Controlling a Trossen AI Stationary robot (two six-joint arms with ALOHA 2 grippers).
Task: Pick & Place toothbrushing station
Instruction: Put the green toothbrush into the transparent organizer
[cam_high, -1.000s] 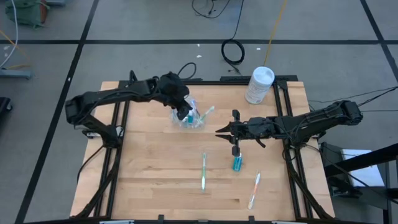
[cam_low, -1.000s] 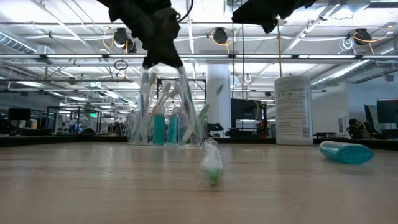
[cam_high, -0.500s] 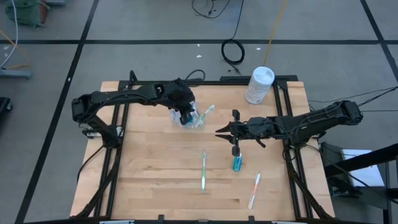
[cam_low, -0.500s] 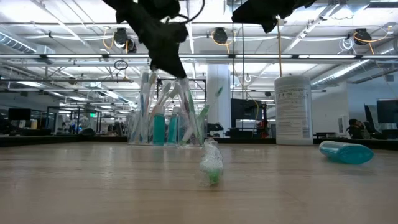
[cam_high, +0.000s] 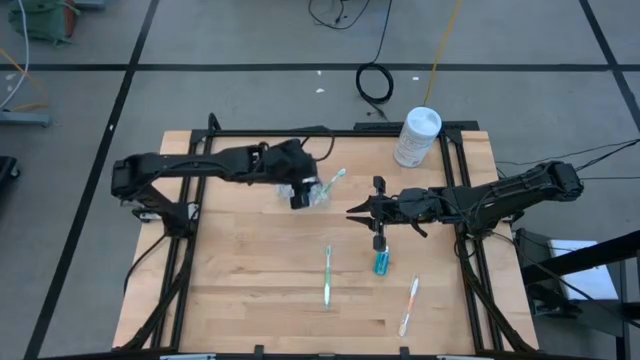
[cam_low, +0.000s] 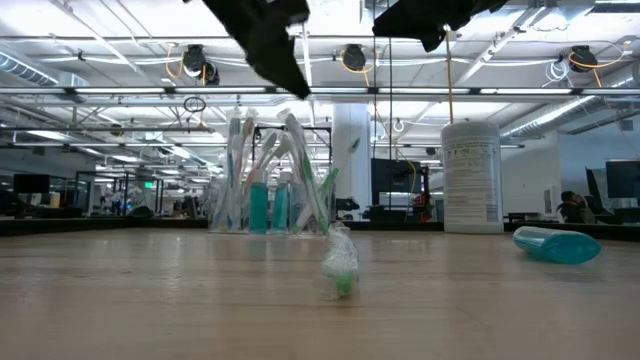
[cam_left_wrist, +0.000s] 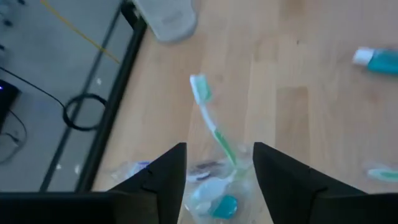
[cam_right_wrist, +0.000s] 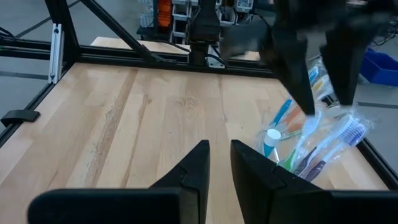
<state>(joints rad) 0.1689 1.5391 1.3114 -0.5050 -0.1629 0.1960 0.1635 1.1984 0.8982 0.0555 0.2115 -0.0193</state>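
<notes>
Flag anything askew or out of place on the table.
Two toothbrushes and a toothpaste tube lie loose on the table, apart from the clear cup. One brush leans far out of the cup.

No words, brands or numbers were readable anywhere I looked. The white canister (cam_low: 471, 176) at the back of my bench (cam_high: 260, 270) carried a printed label, but its lines of small type were too fine to make out. The blue toothpaste tube (cam_high: 381, 262) lying on the wood showed no lettering I could read either.
</notes>
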